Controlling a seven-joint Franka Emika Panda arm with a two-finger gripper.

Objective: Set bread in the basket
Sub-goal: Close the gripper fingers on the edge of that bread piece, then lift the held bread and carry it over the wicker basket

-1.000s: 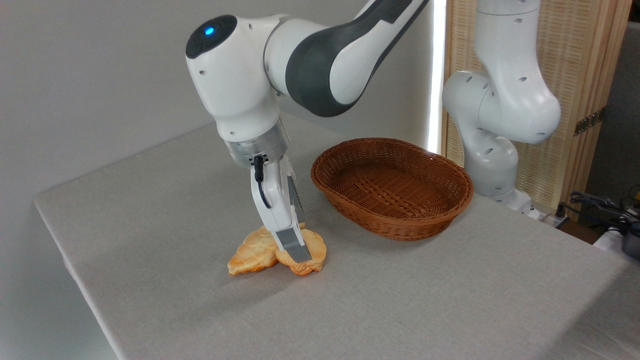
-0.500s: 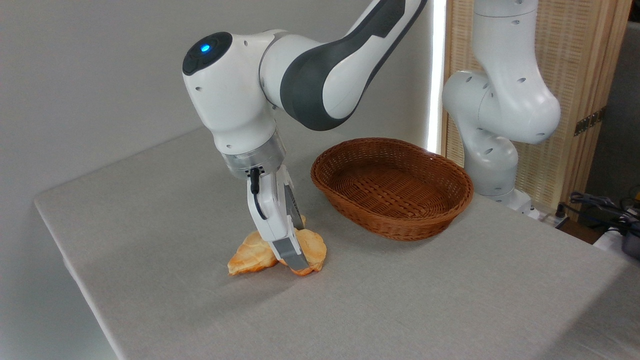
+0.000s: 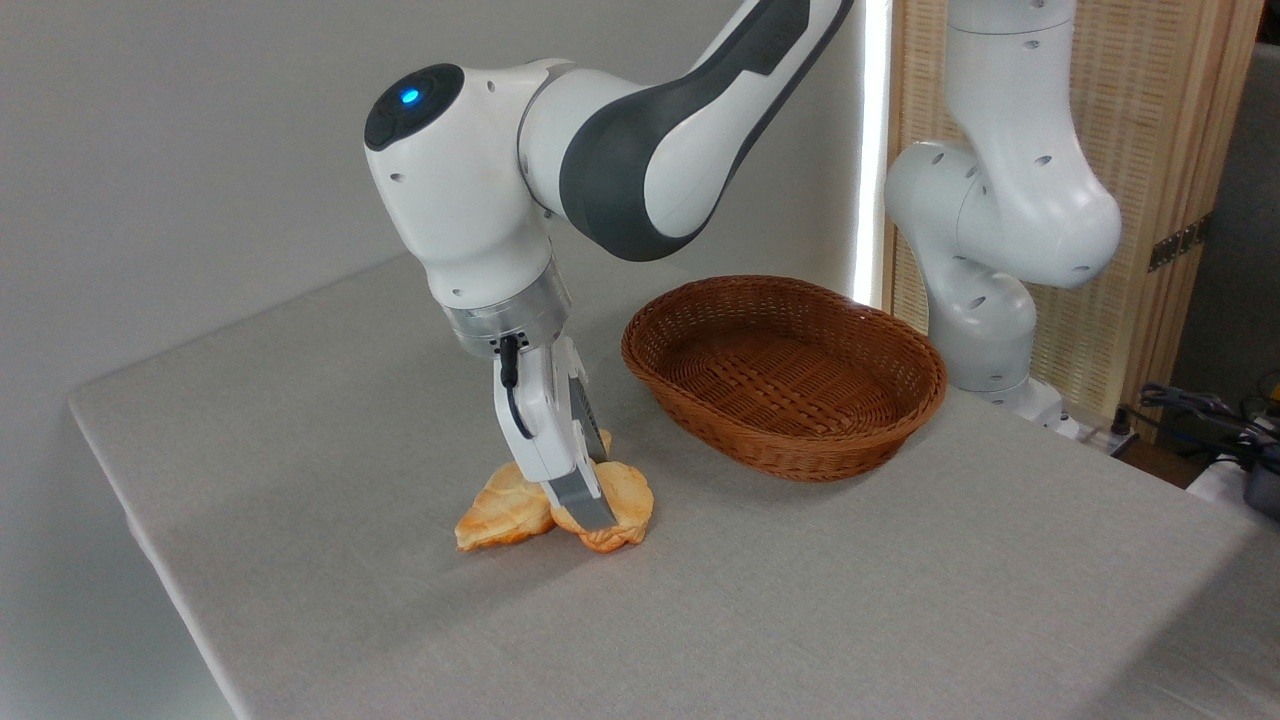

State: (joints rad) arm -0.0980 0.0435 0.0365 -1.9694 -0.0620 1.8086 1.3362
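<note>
Camera view: the gripper (image 3: 592, 512) is lowered over the bread (image 3: 622, 502) beside the empty basket (image 3: 800, 440), presumably for grasping, though jaw closure cannot be told.

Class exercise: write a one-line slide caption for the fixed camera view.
Gripper lowered onto the bread beside a flat pastry on the table; wicker basket empty.

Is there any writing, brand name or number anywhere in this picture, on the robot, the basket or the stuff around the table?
None can be read.
The robot arm shows no readable name or number; the blue spot on it is a light.
The wicker basket, the bread and the flat pastry carry no label.
The gripper shows no marking.
The gear at the right edge is too small to tell.
</note>
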